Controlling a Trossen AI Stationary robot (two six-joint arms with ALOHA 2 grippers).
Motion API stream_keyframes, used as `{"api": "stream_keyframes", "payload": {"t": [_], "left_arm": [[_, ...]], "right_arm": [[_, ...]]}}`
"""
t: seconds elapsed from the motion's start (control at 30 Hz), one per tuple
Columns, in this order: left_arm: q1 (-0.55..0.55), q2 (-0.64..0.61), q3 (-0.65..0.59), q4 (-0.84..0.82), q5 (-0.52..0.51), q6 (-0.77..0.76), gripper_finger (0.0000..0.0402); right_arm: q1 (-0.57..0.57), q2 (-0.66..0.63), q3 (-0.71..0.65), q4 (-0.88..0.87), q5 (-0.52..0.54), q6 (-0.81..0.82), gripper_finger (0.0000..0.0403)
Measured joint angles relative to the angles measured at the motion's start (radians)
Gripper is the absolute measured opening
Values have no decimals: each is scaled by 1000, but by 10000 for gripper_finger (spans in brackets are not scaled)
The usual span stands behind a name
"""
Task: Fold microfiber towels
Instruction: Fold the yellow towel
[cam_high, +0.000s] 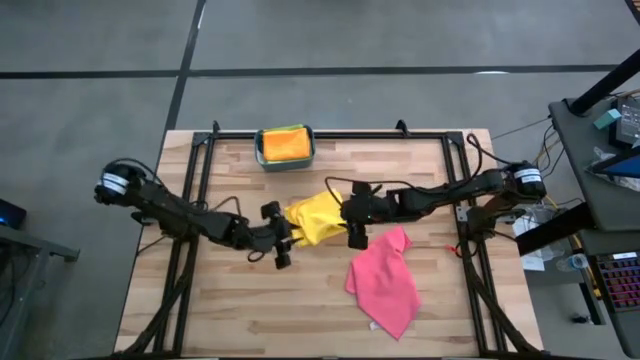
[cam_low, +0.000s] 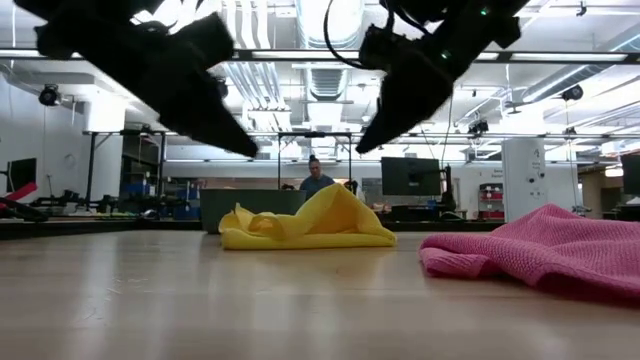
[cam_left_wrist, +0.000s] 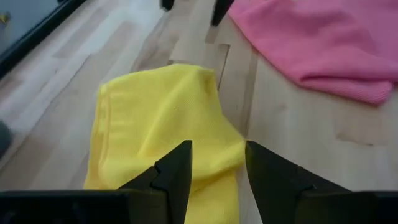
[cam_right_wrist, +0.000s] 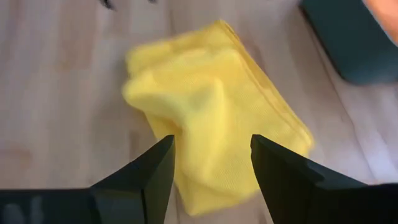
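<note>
Yellow towel (cam_high: 318, 217) lies loosely folded, bunched up, at mid-table w/ both arms over it. Left gripper (cam_high: 283, 240) sits at the towel's left edge, raised off the table in the low view; fingers (cam_left_wrist: 177, 168) apart, cloth showing between them, not pinched. Right gripper (cam_high: 357, 227) is at the towel's right edge, also raised; fingers (cam_right_wrist: 152, 171) apart, nothing clamped. Pink towel (cam_high: 385, 280) lies spread and rumpled just right of and nearer than the yellow one, separate from it. Teal bin (cam_high: 285, 146) at the far edge, centre, holds an orange towel (cam_high: 285, 144). Person (cam_low: 317, 178) stands in the room beyond the table.
</note>
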Motion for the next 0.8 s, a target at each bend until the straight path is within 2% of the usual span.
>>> {"api": "stream_keyframes", "payload": {"t": [0.17,0.37,0.53,0.67,0.8], "left_arm": [[-15,147,122,-15,-21,79,134],[-15,209,181,-14,-28,110,139],[-15,231,178,-14,-28,75,186],[-15,297,178,1,-44,50,233],[-15,360,196,-5,-84,26,252]], "right_arm": [[46,4,-44,20,28,3,201],[91,5,-119,105,97,28,201],[119,7,-214,258,160,46,201],[128,30,-273,412,197,54,201],[129,75,-308,512,214,71,201]]}}
